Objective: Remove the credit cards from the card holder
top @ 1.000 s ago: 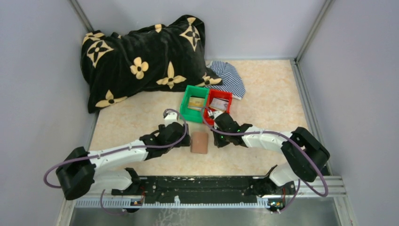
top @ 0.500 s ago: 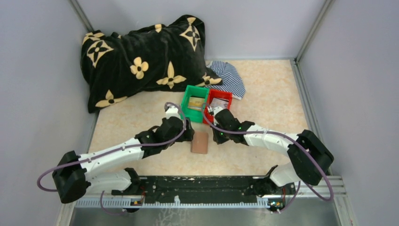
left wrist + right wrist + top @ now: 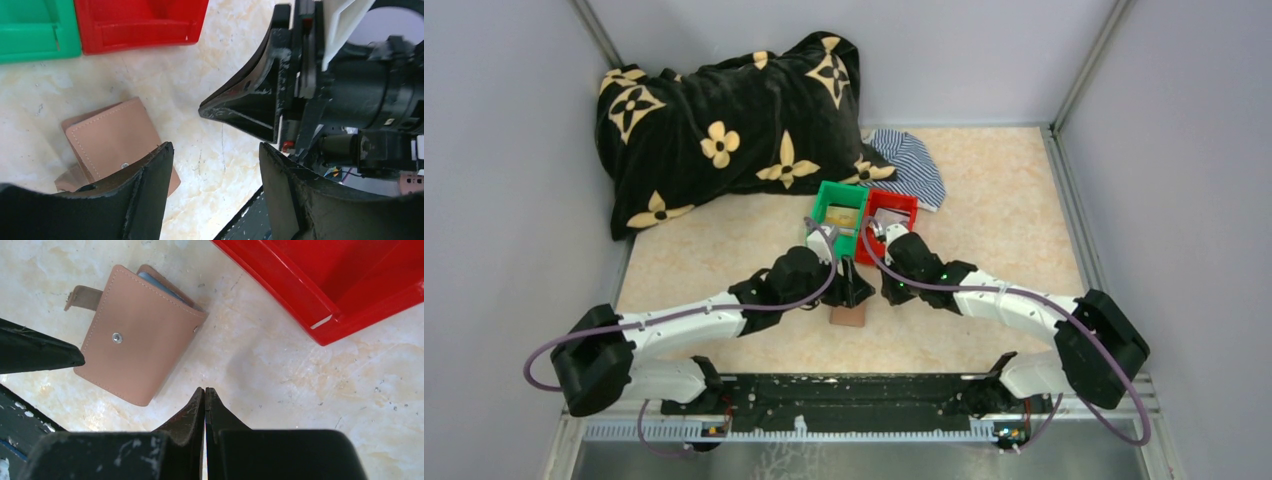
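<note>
Card holder [image 3: 142, 335] lies closed at ten o'clock from our pinched-shut right gripper [image 3: 205, 391]; we should settle our left gripper [image 3: 215, 149], jaws apart, squarely over its edge.

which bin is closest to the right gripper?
The red bin: its corner shows in the right wrist view just beyond the shut right gripper, while the green bin sits on its far, left side.

top view high overhead, facing down; wrist views close, low, sharing card holder [image 3: 142, 335], red bin [image 3: 360, 285].
</note>
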You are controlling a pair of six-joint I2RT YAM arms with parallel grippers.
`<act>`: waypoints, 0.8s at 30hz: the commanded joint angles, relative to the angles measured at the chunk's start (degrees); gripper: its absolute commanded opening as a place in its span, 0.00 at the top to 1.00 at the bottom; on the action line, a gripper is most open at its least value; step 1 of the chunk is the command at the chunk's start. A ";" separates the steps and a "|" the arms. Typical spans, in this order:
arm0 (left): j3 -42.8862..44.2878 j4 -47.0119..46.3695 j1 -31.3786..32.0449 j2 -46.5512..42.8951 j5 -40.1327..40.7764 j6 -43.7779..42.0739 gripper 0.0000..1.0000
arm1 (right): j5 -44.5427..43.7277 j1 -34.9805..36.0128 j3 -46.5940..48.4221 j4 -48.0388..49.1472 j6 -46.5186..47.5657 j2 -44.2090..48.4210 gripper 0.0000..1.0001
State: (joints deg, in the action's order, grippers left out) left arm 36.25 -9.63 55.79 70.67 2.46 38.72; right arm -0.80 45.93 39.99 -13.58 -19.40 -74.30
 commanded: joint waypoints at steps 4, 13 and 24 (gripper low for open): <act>-4.55 -5.67 0.17 -0.80 -0.38 1.27 0.32 | -1.13 -0.85 -1.20 0.45 -0.89 2.66 1.00; -7.32 -4.08 -0.02 0.94 2.98 3.72 0.32 | -0.43 -1.09 -1.05 0.50 -0.73 2.54 1.00; -9.84 0.93 -0.80 -1.45 8.39 4.81 0.31 | 0.79 -1.19 -0.08 0.98 -0.49 1.18 1.00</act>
State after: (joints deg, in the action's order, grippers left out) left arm 28.18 -10.74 55.53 70.54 7.94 42.68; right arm -0.78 45.19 38.61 -14.31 -19.73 -73.56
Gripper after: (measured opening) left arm 0.686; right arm 0.004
